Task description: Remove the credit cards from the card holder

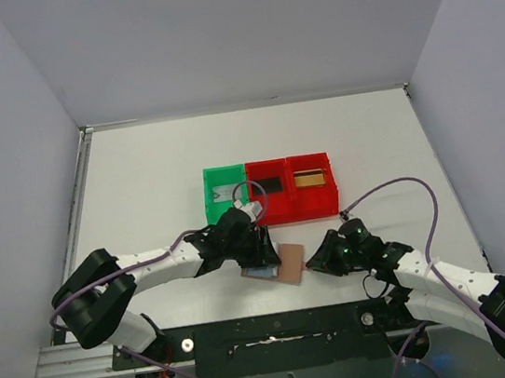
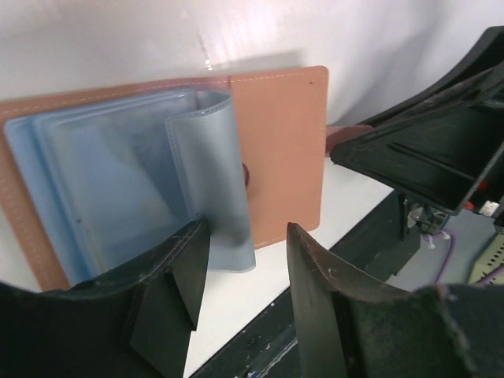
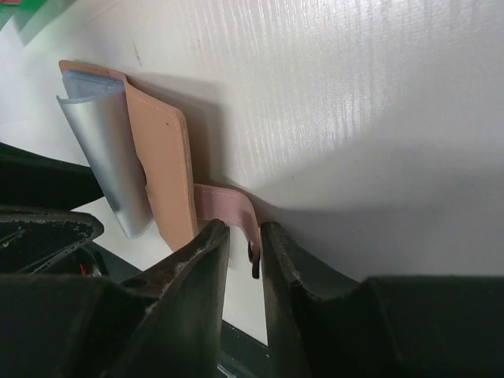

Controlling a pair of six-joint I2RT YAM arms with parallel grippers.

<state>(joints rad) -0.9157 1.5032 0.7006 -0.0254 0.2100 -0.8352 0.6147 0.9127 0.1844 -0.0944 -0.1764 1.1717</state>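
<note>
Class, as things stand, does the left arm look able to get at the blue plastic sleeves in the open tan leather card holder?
Probably yes: the left gripper hovers, jaws apart, over the curled edge of the blue plastic sleeves, nothing between; the right gripper sits aside at the pink strap.

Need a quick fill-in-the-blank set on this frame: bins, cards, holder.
1. The bin holding the black card is ___.
2. The green bin stands at the ___ end of the row.
3. The card holder lies ___ on the table.
4. Its plastic sleeves are ___.
Missing words: red; left; open; blue.
</note>
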